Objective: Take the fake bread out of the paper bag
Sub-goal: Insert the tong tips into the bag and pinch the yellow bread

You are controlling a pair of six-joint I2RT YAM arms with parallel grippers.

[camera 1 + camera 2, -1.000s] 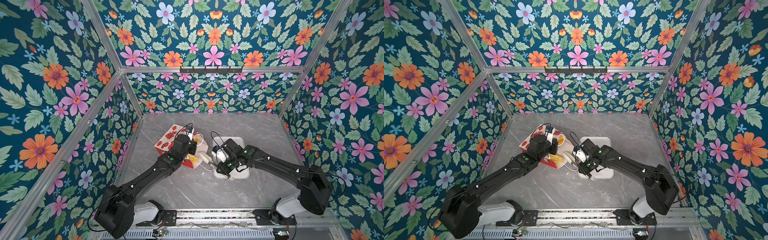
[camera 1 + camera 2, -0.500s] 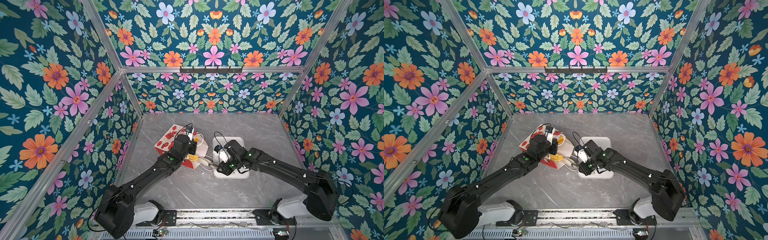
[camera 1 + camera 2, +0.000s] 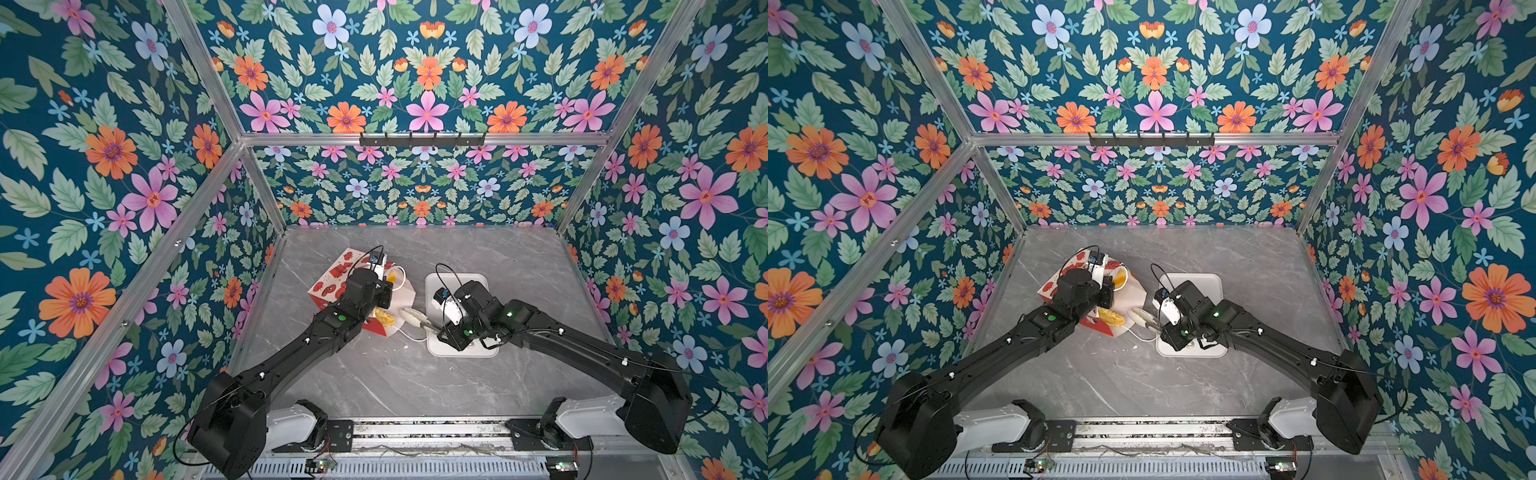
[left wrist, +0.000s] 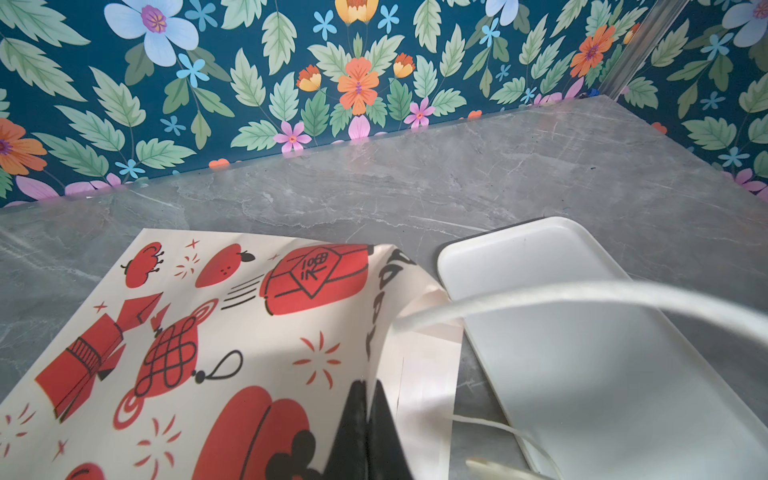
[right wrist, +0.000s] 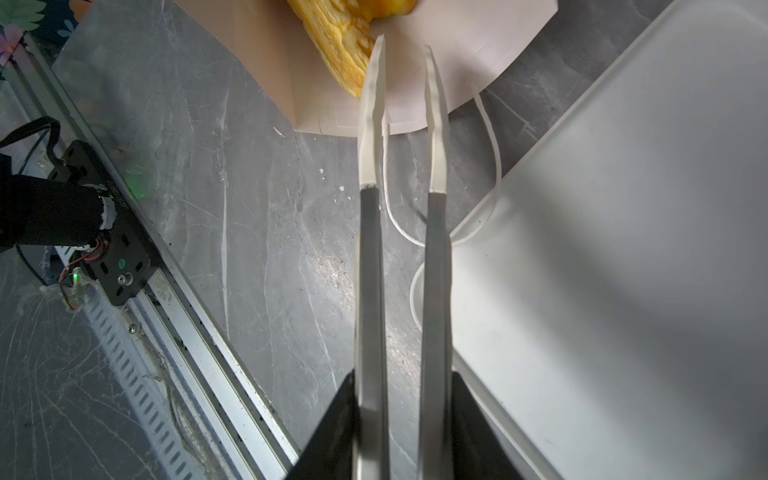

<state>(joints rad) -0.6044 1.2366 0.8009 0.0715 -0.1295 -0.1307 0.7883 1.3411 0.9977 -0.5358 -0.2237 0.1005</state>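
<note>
The bag (image 3: 332,278) lay on its side on the grey table (image 3: 415,382), its open mouth facing the white tray (image 3: 478,279) just beside it. The left gripper (image 4: 368,415) was closed on the bag's upper lip, with the paper pinched between its 2 black fingers and that edge held up off the table, so the mouth gaped.

In both top views 1 piece of yellow, flaky bread (image 3: 384,318) sat on the lower lip of the mouth, still on the paper. A 2nd yellow-orange shape (image 3: 392,276) showed deeper in the mouth, too small to tell its form.

The right gripper (image 5: 403,45) reached from over the tray's near corner toward the mouth. Its 2 long white-tipped fingers (image 5: 372,104) stood a little apart and held nothing. In the right wrist view 1 tip lay against the edge of the bread and the other over bare paper.

A white cord handle (image 5: 492,137) trailed from the mouth across the table to the tray's rim, passing under the right fingers. The other handle (image 4: 540,295) arched, blurred, close before the left wrist camera.
</note>
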